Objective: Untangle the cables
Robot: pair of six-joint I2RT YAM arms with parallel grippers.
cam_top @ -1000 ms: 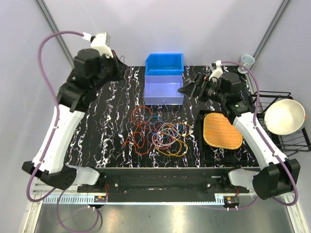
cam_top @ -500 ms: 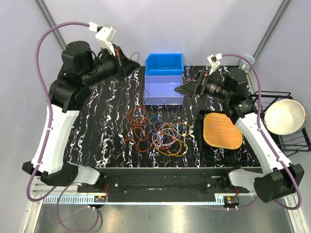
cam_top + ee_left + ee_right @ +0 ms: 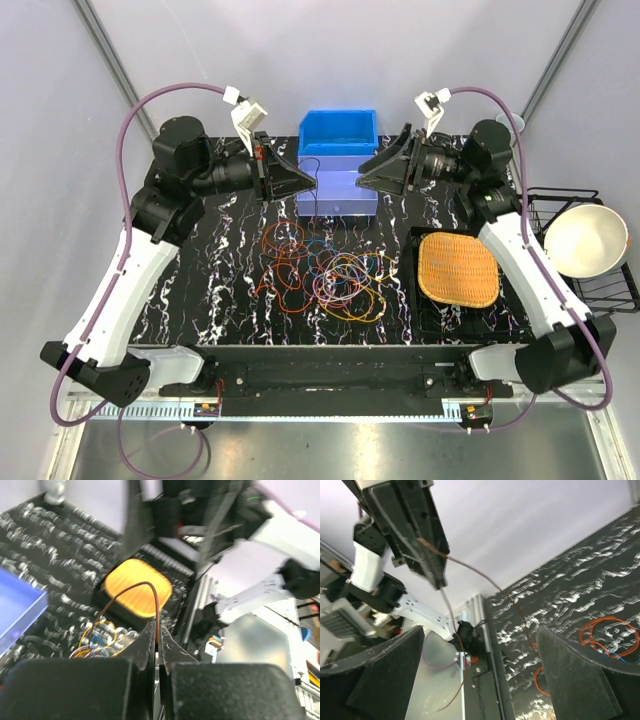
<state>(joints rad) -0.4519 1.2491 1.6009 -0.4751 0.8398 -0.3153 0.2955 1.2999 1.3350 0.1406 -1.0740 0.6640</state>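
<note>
The cables (image 3: 335,275) lie as a loose tangle of orange, red, yellow, purple and blue loops on the black marbled table; part of the pile shows in the left wrist view (image 3: 92,637). My left gripper (image 3: 310,181) is raised over the bins and shut on a thin brown cable (image 3: 314,195), which hangs free above the pile. In the left wrist view the jaws (image 3: 158,630) pinch this cable (image 3: 150,585) as it arcs up and over. My right gripper (image 3: 368,178) faces the left one, open and empty. Its wrist view (image 3: 480,670) shows the left gripper (image 3: 420,530) and the brown cable (image 3: 470,567).
A blue bin (image 3: 338,130) and a paler blue bin (image 3: 337,190) stand at the back centre, under both grippers. A woven orange mat (image 3: 458,268) lies on a black tray at the right. A white bowl (image 3: 585,240) sits in a wire rack further right. A cup (image 3: 509,124) stands back right.
The left gripper has swung inward, and both grippers now face each other above the bins. The brown cable now hangs from the left gripper, clear above the pile.
</note>
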